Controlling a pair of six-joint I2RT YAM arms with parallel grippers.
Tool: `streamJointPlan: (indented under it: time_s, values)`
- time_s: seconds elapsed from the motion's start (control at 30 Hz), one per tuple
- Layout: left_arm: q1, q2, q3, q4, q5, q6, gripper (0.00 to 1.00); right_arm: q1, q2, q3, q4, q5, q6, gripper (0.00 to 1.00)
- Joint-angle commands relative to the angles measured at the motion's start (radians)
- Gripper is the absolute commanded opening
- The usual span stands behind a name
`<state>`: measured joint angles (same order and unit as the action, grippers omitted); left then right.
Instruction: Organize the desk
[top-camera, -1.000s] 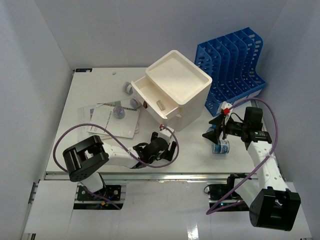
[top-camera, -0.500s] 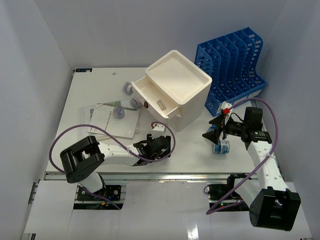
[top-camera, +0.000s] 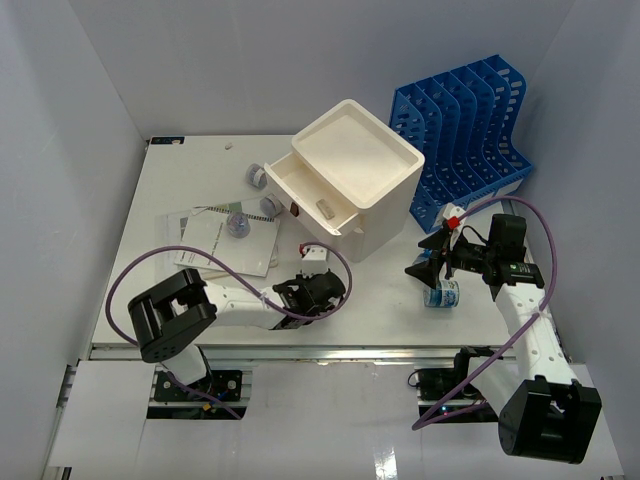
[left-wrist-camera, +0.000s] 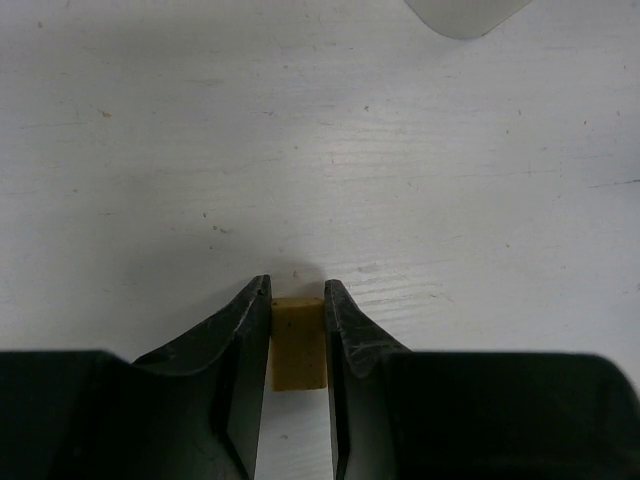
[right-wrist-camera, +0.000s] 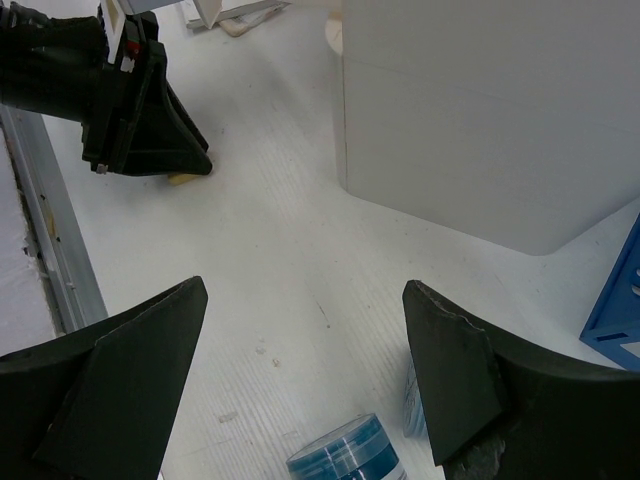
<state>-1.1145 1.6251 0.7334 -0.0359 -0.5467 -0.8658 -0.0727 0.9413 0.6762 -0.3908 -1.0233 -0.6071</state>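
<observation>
On the white desk (top-camera: 180, 180), near its front edge, my left gripper (top-camera: 325, 290) is low over the surface. In the left wrist view its jaws (left-wrist-camera: 297, 290) press both sides of a small yellow block (left-wrist-camera: 298, 345) that rests on the desk. The right wrist view shows the same block (right-wrist-camera: 183, 179) under the left gripper's tips. My right gripper (top-camera: 430, 262) hovers open at the right, fingers spread wide (right-wrist-camera: 305, 290), just above a blue tape roll (right-wrist-camera: 345, 455) standing on the desk (top-camera: 441, 293).
A white drawer box (top-camera: 355, 170) with its top drawer (top-camera: 305, 195) pulled open stands mid-desk. A blue file rack (top-camera: 465, 130) is behind it at the right. Booklets (top-camera: 215, 245), small tape rolls (top-camera: 257, 178) (top-camera: 238, 225) and a small white tag (top-camera: 316, 252) lie left.
My left gripper has drawn its jaws together from wide open until they meet the yellow block. The right arm has not moved.
</observation>
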Motion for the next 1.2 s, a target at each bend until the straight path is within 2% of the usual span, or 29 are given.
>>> streamJointPlan:
  time_s: [0.0, 0.17, 0.37, 0.63, 0.77, 0.87, 0.97, 1.17]
  values:
    - [-0.061, 0.035, -0.049, -0.206, 0.074, -0.041, 0.24, -0.006, -0.015, 0.008, 0.021, -0.015, 0.000, 0.86]
    - [-0.105, -0.093, -0.080, -0.221, 0.041, -0.072, 0.16, -0.006, -0.017, 0.008, 0.021, -0.017, 0.000, 0.86]
    - [-0.117, -0.394, -0.144, -0.251, 0.029, -0.102, 0.12, -0.007, -0.018, 0.008, 0.020, -0.018, 0.001, 0.86]
    - [-0.116, -0.690, -0.057, -0.295, -0.024, -0.062, 0.11, -0.007, -0.017, 0.006, 0.020, -0.023, 0.001, 0.86]
    - [-0.107, -0.697, 0.108, -0.290, -0.105, 0.088, 0.10, -0.007, -0.014, 0.006, 0.020, -0.024, 0.001, 0.86]
    - [-0.046, -0.631, 0.258, -0.251, -0.120, 0.188, 0.11, -0.007, -0.013, 0.006, 0.020, -0.023, 0.000, 0.86]
    - [0.118, -0.543, 0.378, -0.230, 0.026, 0.275, 0.11, -0.008, -0.015, 0.006, 0.021, -0.016, 0.000, 0.86]
    - [0.310, -0.373, 0.519, -0.218, 0.158, 0.337, 0.12, -0.009, -0.022, 0.003, 0.020, -0.009, -0.002, 0.86]
